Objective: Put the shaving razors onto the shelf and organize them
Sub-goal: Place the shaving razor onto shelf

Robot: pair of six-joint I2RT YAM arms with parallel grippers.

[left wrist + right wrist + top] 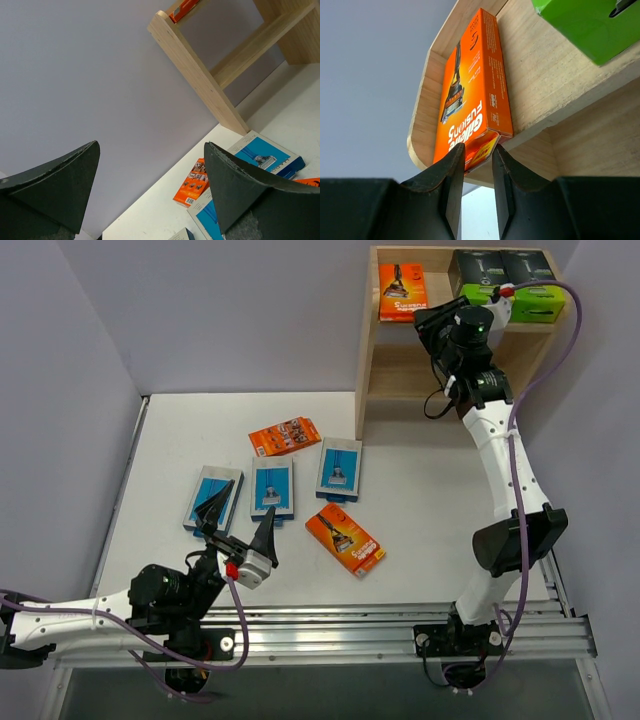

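Note:
The wooden shelf [372,360] stands at the back right. On its top tier lie one orange razor pack [403,292] and two black boxes with green ends [478,275] [532,280]. My right gripper [432,318] is at that tier's front edge. In the right wrist view its jaws [477,150] stand a narrow gap apart just short of the orange pack's [470,95] overhanging end, with nothing between them. On the table lie two orange packs [285,436] [346,538] and three light-blue cards [214,497] [272,488] [339,468]. My left gripper [240,522] hovers wide open and empty near the leftmost card.
Grey walls close in the table at the left and back. A metal rail [400,635] runs along the near edge by the arm bases. The shelf's lower tier [400,370] holds nothing visible. In the left wrist view the shelf's side panel [200,75] rises behind an orange pack [192,182].

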